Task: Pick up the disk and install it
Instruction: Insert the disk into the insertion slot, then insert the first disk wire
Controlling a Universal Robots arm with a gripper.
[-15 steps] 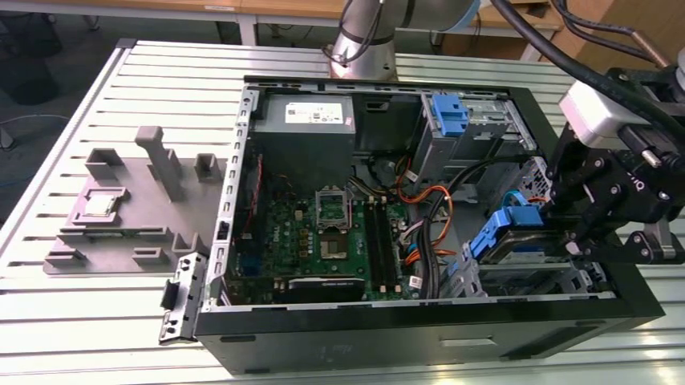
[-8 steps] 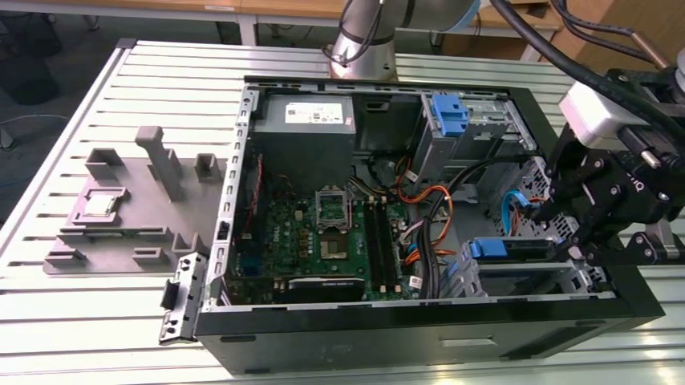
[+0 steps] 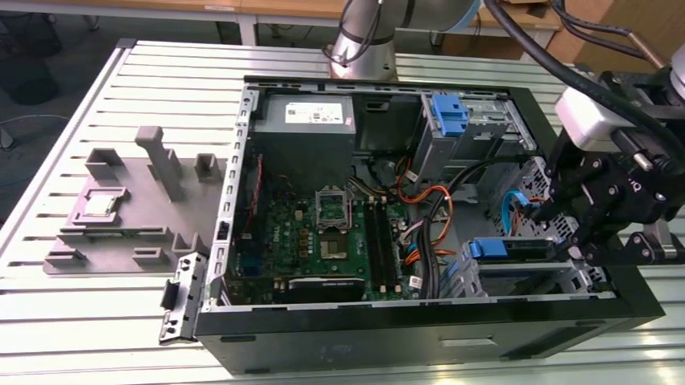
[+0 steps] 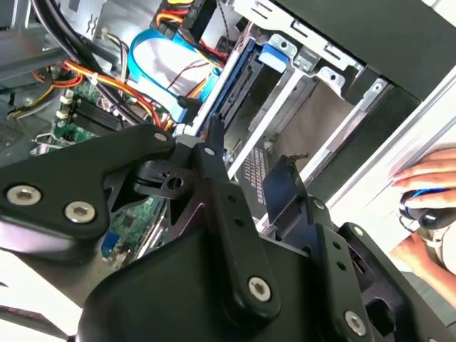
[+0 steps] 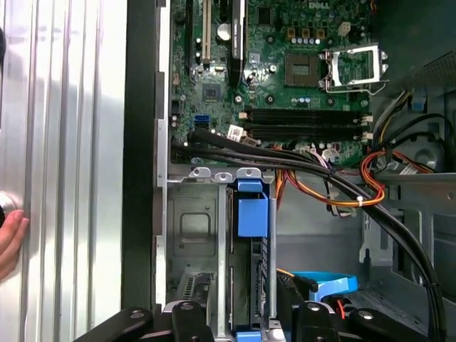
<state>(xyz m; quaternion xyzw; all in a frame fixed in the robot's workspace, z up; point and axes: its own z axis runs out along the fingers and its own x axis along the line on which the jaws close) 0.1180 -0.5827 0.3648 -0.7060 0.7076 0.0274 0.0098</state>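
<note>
We see the gripper [image 4: 251, 146] over the drive end of the open case [image 3: 428, 325], on the exterior view's right. Its jaws stand spread and pinch nothing. In both wrist views the disk [image 5: 252, 214] lies in line with the gap between them, apart from the fingers [image 5: 189, 317]. The disk sits edge-on to the gripper in the lower metal bay [image 5: 192, 228], with its blue carrier tab toward the board [image 5: 285, 78]. Orange and black cables [image 5: 335, 178] run just beside the bay. A hand [image 4: 427, 189] lies outside the case, at the table [image 3: 64, 321].
</note>
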